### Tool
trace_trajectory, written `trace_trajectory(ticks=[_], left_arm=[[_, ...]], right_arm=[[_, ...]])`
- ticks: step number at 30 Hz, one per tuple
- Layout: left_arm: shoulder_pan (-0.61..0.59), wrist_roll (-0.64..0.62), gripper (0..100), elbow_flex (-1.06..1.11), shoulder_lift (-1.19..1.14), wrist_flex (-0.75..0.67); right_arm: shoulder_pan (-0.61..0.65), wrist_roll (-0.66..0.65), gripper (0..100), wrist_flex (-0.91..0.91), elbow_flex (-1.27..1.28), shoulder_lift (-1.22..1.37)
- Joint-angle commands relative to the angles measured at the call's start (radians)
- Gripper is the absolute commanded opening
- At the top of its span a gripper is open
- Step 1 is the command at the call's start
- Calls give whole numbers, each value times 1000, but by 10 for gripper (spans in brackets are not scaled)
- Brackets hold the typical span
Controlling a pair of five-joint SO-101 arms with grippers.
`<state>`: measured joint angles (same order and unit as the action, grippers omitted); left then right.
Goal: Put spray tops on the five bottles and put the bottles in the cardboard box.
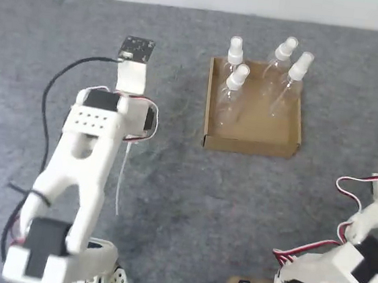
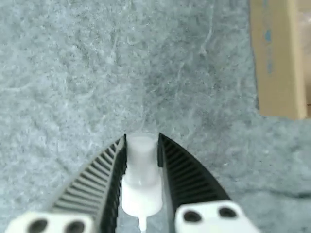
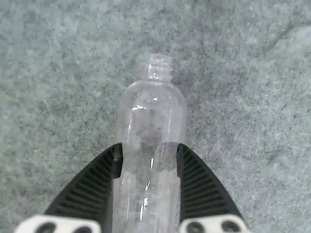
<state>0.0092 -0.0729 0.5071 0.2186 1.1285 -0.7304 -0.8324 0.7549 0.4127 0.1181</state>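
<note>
Plainly, the left tool (image 2: 142,140) is clamped on a white spray top (image 2: 141,179), with its ribbed black fingers (image 2: 182,170) pressing on either side. In the high view that arm stands left of the box (image 1: 250,146), well apart from it, and a thin white tube (image 1: 121,178) runs out from under its wrist. The right tool (image 3: 148,151) is clamped round a clear bottle (image 3: 151,111) whose threaded neck is bare. 4 bottles (image 1: 230,100) with spray tops on stand inside the box. Faint blue marks on the box wall in the left wrist view are too small to read. Bare grey counter (image 1: 189,202) lies open between the box and both arms. The right arm sits to the right of the box, at the high view's edge.
</note>
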Motion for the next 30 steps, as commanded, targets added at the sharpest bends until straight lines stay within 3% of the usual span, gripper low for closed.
trace_trajectory(ticks=[1,12,19,30], left_arm=[[-2,-44,24,30,157,9],[-43,-51,24,183,408,-8],[-43,-48,24,285,411,-80],[-44,-18,25,308,410,-91]], right_arm=[[-2,-11,12,16,34,36],[81,0,236,344,-153,35],[154,118,245,496,-368,47],[145,55,243,547,-423,48]])
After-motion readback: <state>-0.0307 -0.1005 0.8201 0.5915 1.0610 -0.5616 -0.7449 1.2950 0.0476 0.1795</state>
